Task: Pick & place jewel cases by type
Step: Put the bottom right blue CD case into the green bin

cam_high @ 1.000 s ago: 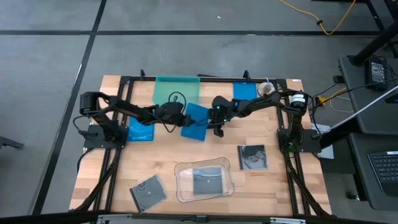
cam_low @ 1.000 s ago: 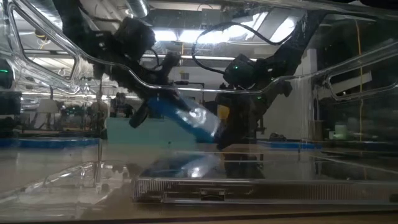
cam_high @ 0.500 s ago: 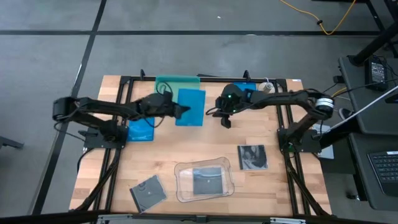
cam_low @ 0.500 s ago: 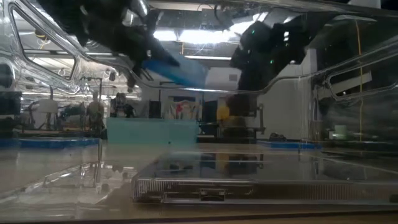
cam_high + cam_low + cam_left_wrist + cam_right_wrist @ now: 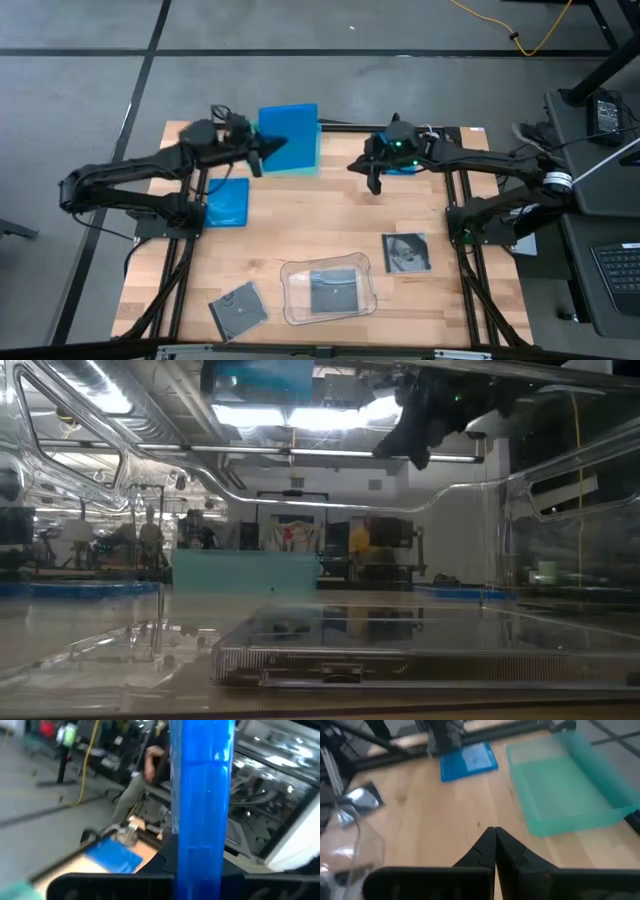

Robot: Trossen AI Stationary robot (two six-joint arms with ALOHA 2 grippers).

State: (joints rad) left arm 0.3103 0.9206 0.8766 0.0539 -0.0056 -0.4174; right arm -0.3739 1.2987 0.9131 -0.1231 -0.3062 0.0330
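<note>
Wooden table (image 5: 300, 230) below; I'm lifting blue jewel case (image 5: 290, 138) w/ left gripper (image 5: 262, 150) clamped, over teal tray (image 5: 565, 785) now; right gripper (image 5: 372, 178) closed, retreating empty.

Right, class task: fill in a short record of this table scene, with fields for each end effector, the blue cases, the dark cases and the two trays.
left end effector: shut on a blue jewel case, held high over the table's far edge
right end effector: shut, empty, above the table
loose blue case: flat on the table, left side
dark cases: one at right, one near-left, one inside the clear tray
teal tray: empty
</note>
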